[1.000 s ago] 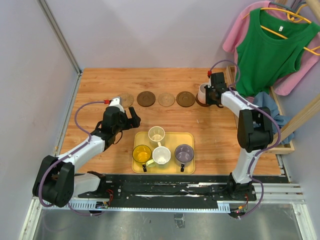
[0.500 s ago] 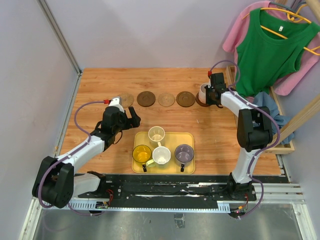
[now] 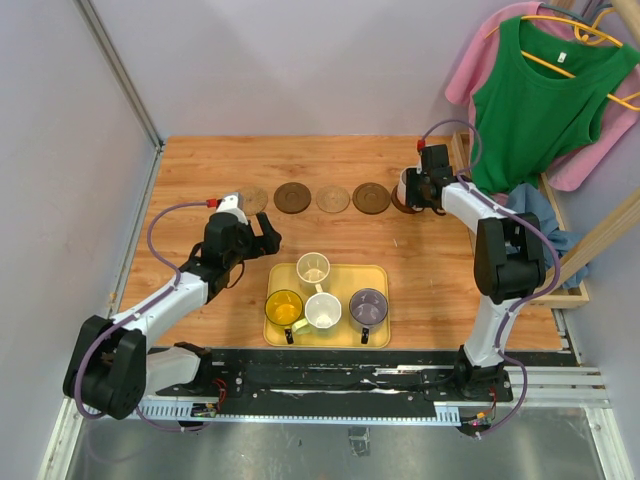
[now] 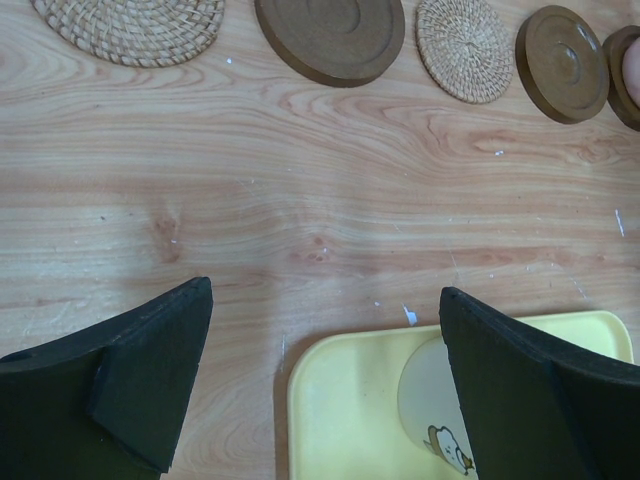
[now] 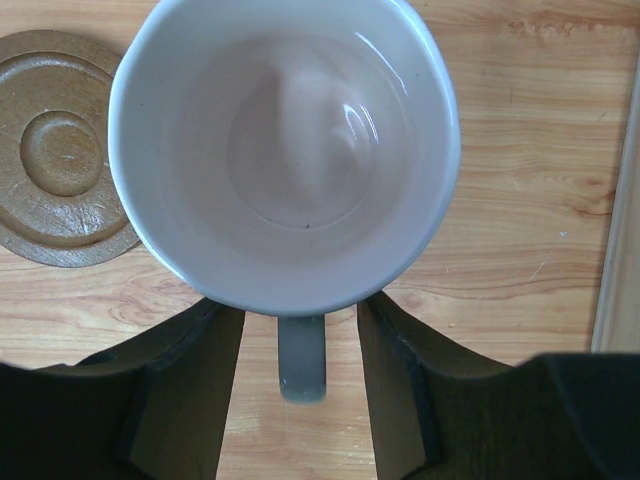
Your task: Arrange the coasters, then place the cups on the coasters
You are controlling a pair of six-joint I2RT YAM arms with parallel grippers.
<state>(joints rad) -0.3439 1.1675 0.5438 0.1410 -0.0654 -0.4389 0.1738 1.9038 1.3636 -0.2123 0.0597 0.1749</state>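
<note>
The right tool (image 5: 300, 335) has its jaws apart, one on either side of the handle of the pink cup (image 5: 285, 150). A gap shows on each side, so nothing is clamped. From above, that cup sits on the dark end coaster (image 4: 622, 55), at the right end of the row of coasters (image 3: 293, 197) laid in a line across the far desk (image 3: 200, 160). The other four coasters are bare. The left tool (image 4: 325, 300) hangs wide apart and empty between the row and the yellow tray (image 3: 377, 272), where four cups (image 3: 323, 312) wait.

The arranging is not done yet, but the first cup's placing seems to be at its end. The next move calls for the right tool to back off along the handle without nudging it. Then another cup must be taken from the tray to a bare coaster.
</note>
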